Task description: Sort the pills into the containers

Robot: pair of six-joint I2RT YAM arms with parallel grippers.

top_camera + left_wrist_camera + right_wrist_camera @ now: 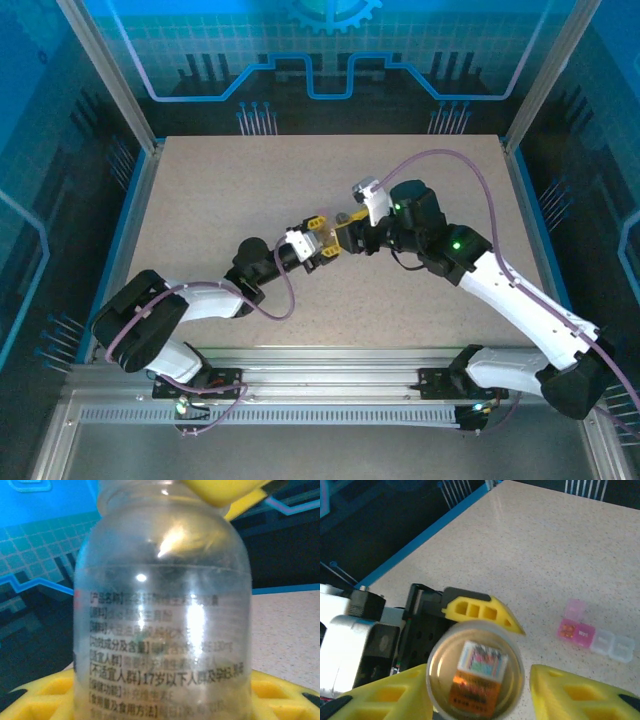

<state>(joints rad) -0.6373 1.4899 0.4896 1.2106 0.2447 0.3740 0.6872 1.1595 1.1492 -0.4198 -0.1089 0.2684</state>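
1. Translucent vial [162, 620] runs up the middle of the left wrist view from bottom edge to top edge. It stands upright in the frame, with rows of dark Chinese print across its lower half and bright glare on its shoulder.
2. Left claw [162, 702] has the vial's lower end between its two yellow fingers [42, 695], which show at the lower left and lower right corners. The jaws are partly closed and clamped on the vial.
3. At the top edge of that view, right of centre, a yellow fingertip of the other arm [225, 492] sits against the vial's neck.
4. In the right wrist view the vial [475, 672] is seen end-on, a brownish-gold circle at lower centre. An orange and many-coloured label shows through it.
5. Right claw [477, 680] straddles the vial, with its yellow pads [385, 695] at the lower left and lower right. The left pad meets the vial's rim, while a thin gap shows between the right pad and the vial, so the jaws stand parted and are not clamping.
6. Just above the vial in that view sits a yellow finger of the left claw [482, 611], with its black body to the left.
7. A pill organiser [595, 637] lies on the speckled tabletop [545, 540] at the right middle of the frame, well apart from both claws. It has a pink compartment with its lid raised, beside two clear ones.
8. From above, the left claw [322, 246] and right claw [358, 238] meet tip to tip near the middle of the tabletop [220, 200]. The vial [344, 236] is a small brownish shape between them.
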